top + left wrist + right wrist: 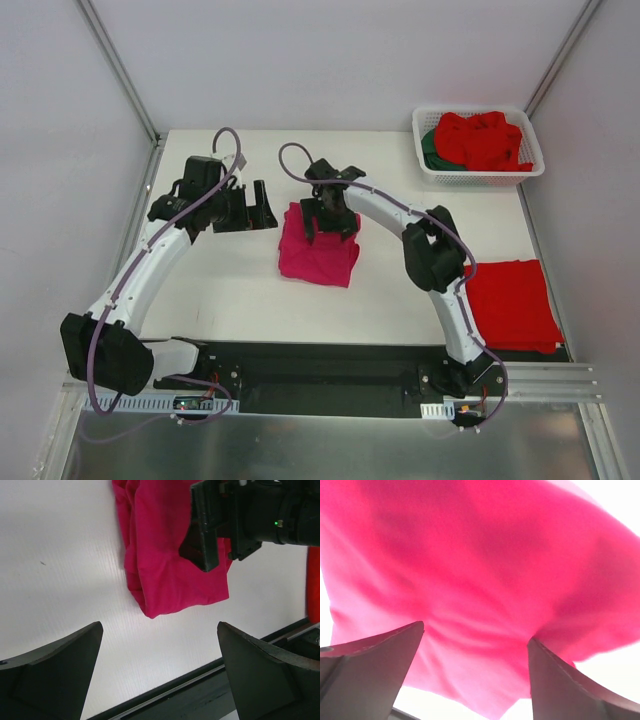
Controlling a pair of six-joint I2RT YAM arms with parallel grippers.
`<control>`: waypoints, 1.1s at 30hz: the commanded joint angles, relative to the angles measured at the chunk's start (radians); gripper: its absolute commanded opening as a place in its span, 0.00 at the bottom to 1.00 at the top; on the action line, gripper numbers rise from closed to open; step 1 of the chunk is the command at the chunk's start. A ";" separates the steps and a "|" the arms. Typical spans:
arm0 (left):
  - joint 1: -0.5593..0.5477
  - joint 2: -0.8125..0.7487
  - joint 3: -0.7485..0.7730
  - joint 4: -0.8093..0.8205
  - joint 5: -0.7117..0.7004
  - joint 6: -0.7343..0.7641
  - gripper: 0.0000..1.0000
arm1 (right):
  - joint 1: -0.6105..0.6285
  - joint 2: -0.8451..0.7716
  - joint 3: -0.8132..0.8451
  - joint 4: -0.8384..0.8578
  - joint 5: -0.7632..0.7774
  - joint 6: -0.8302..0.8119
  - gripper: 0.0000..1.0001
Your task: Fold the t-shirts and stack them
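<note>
Folding the magenta t-shirt (315,260) at centre looks done; right tool (330,225) over it, left tool (265,212) beside, both with jaws apart. Next: grip it, stack on red t-shirt (512,303) lower right.

Left arm (150,262) reaching forward, left fingers (55,680) spread wide, right arm (440,262) bent inward, right fingers (370,675) parted, pointing down.
</note>
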 commanded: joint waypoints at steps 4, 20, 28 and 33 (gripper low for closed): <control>-0.011 -0.058 -0.018 -0.019 -0.117 -0.036 0.99 | -0.051 -0.220 0.033 -0.150 0.069 -0.324 0.91; -0.009 -0.046 -0.053 -0.021 -0.119 -0.007 0.99 | 0.065 -0.147 -0.050 -0.056 0.069 -1.185 0.96; 0.023 -0.066 -0.052 -0.055 -0.165 0.001 0.99 | 0.073 -0.109 -0.108 0.079 0.034 -1.282 0.96; 0.101 -0.092 -0.088 -0.084 -0.174 -0.014 0.99 | 0.075 -0.067 -0.056 0.086 -0.023 -1.285 0.96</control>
